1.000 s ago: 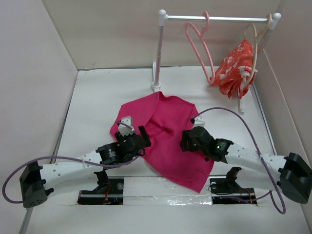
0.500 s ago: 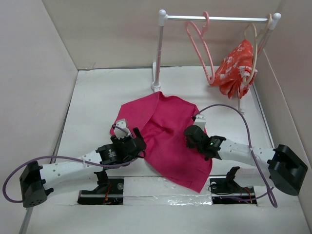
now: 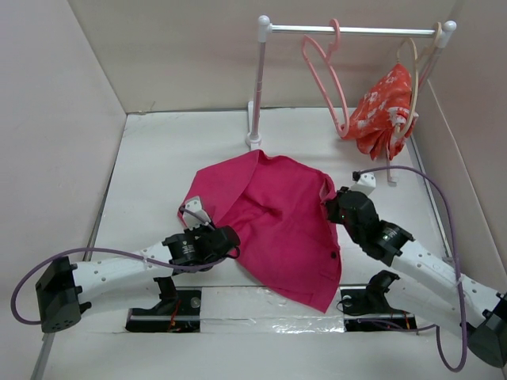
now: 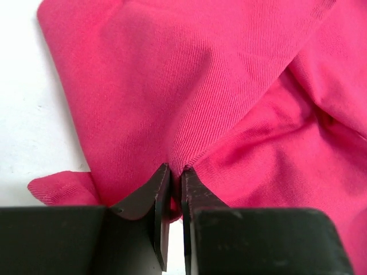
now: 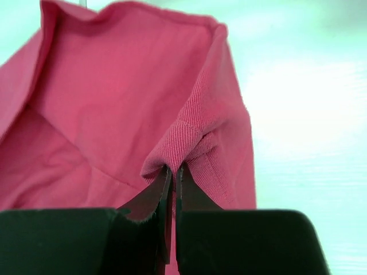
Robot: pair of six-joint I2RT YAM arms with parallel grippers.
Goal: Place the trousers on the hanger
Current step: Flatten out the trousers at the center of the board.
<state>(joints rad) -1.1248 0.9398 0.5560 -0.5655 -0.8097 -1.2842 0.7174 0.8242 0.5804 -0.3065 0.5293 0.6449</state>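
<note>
Across the table's middle the magenta trousers lay spread. The left gripper was clamped on their left edge, and the right gripper pinched the right edge. Well beyond, toward the far right, the salmon-pink hanger hung on its rail, nearer the right gripper.

The trousers are plain magenta-pink, the hanger salmon pink, the small garment red-orange with white flowers on a pale beige hanger, the worktop white, the left hand and right hand black
</note>
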